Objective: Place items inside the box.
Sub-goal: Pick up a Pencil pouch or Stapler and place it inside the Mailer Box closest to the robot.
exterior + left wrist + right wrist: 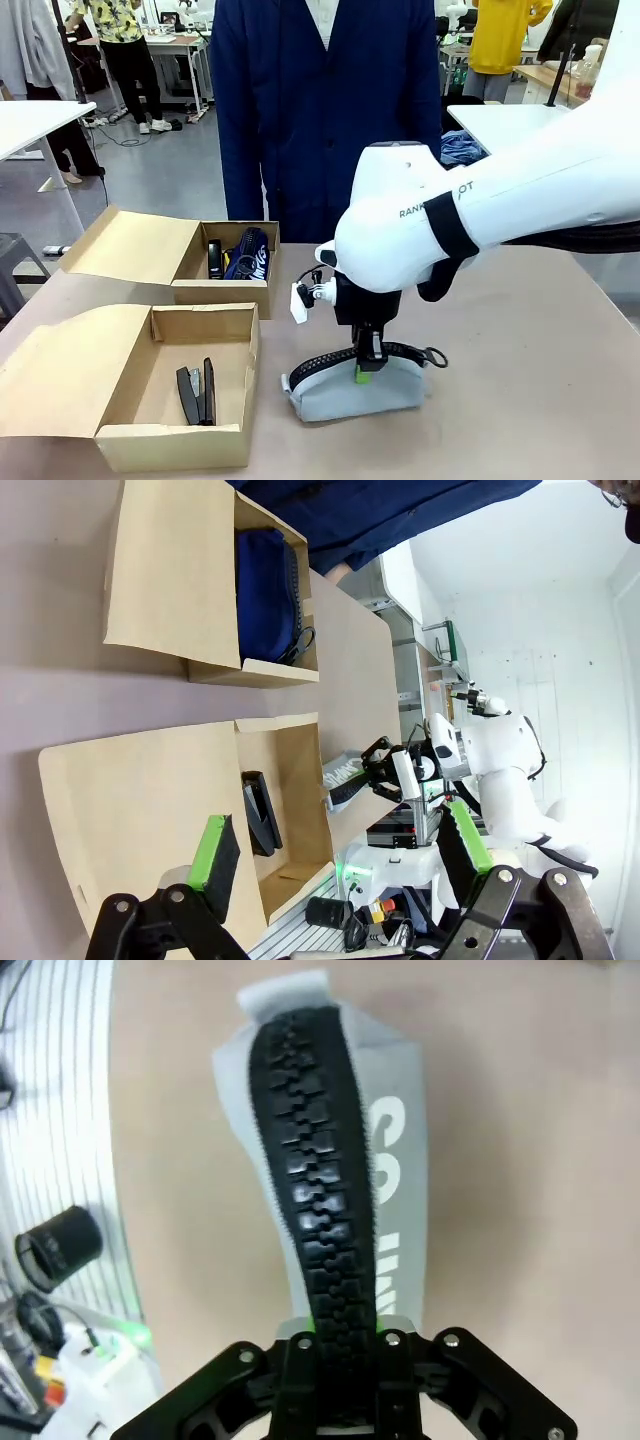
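In the front view the right tool (366, 372) sat sunk in the top of the grey pouch (352, 392). Of its fingers one green pad (361, 375) alone showed, and the white arm (480, 215) covered its wrist and ran off the right edge. The far box (222, 293) hid its load behind its front wall: the navy pouch (250, 255) and a black thing (214, 258) showed their tops alone, the black thing too small to tell. In the right wrist view the tool covered the pouch's near end, and the white print (388, 1130) ran beside the zip, partly readable. The bottom edge cut off the left tool's (338, 845) base.
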`<state>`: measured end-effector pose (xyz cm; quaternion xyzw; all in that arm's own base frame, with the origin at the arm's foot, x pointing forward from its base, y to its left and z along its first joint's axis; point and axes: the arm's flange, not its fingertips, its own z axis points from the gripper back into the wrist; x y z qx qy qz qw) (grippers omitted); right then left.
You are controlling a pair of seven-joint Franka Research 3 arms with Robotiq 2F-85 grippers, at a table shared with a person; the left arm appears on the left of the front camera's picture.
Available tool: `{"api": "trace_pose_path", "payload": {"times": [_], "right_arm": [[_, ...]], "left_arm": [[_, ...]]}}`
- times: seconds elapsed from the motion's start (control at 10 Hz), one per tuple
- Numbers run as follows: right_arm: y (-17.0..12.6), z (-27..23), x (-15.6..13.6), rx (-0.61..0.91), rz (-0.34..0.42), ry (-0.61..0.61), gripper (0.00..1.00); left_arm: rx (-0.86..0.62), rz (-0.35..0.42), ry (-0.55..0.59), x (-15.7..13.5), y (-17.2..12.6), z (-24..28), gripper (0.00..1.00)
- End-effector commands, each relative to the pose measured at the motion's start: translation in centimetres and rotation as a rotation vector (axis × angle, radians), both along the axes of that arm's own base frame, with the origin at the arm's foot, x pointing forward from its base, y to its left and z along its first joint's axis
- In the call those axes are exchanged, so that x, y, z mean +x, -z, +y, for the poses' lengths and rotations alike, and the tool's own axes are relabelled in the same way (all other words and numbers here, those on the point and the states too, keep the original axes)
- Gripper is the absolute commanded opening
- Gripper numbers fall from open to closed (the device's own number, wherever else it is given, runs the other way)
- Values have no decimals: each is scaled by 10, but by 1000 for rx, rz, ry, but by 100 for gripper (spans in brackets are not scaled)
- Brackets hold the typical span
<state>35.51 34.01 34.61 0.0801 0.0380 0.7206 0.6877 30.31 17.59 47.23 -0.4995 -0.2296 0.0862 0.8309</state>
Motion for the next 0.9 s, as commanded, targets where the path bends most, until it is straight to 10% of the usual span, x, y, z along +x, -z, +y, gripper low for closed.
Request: {"api": "trace_pose_path", "payload": {"times": [0.0,0.5,0.6,0.7,0.8], "right_arm": [[-31,-23,-10,-124,34,208,0],[-139,-168,-97,76,177,1234,0],[-149,-177,-94,69,-48,1126,0],[-140,-149,-77,-52,212,828,0],[-140,-149,-77,-52,212,828,0]], "left_arm": [[-15,-26,2,0,-1,0,100],[-15,-26,2,0,-1,0,100],[-15,-26,2,0,-1,0,100],[-15,-26,2,0,-1,0,100],[-15,-26,2,0,-1,0,100]]}}
